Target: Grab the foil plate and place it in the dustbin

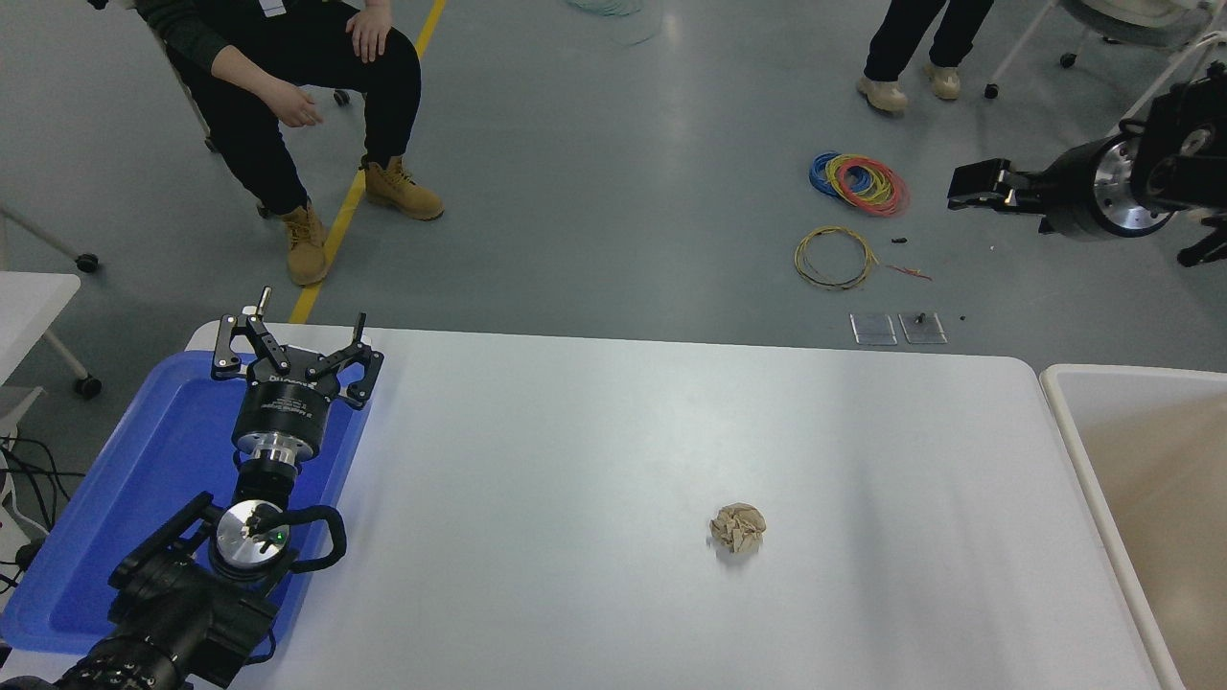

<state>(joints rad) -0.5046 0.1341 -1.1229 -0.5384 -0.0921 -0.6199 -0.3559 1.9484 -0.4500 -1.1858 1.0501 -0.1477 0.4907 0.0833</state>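
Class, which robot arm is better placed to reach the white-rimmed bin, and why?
Right: the right gripper is up at the dustbin end; the left gripper sits over the blue tray at the table opposite end.

Crumpled brown paper ball (pixel 737 528) alone near the middle of the white table (pixel 594 460). Flat blue tray (pixel 163 460) at the table's left end. Beyond, on the grey floor, coloured wire coils (pixel 860 182), a seated person (pixel 288 86) in tan boots, another person's legs (pixel 911 48).
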